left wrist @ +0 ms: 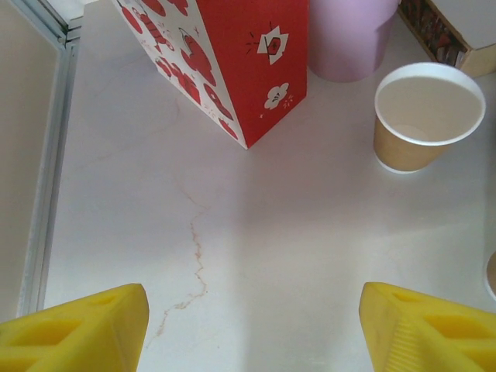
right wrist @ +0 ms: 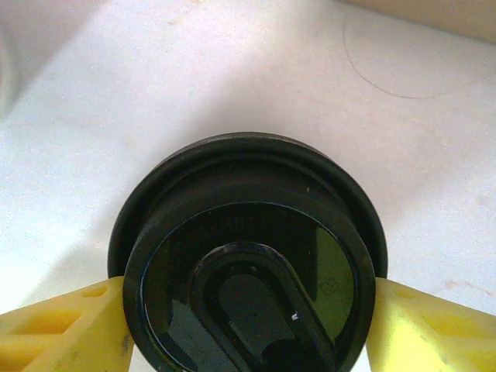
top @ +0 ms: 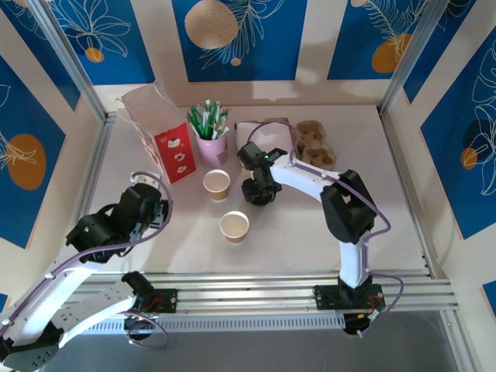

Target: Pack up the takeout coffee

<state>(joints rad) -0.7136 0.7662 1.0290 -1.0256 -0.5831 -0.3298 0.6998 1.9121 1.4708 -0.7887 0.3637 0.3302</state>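
Takeout coffee cups first: two kraft-brown paper cups with white rims stand upright and open-topped on the desk (top: 310, 225); the far cup (top: 217, 184) sits just in front of the pink cup (top: 211, 143) full of green-and-white sticks; the near cup (top: 234, 226) stands closer to the arm bases, apart from its twin. Over to the right gripper (right wrist: 248, 310): its yellow jaws press on both sides of a black lid (right wrist: 248, 232), pinching it by the rim; a wider black ring shows just behind it, maybe a second lid, I cannot tell; whether the lid is off the desk I cannot tell either. From above, that right gripper (top: 256, 190) hangs just right of the far cup, beside it and not over it. Now the left gripper (left wrist: 252, 329): jaws spread wide, only bare desk between them; ahead of it the red-and-white paper bag (left wrist: 232, 62) stands upright, the pink cup next to it and the far cup to the right. At the back right lies the moulded-pulp cup carrier (top: 316, 145), well apart from both cups.
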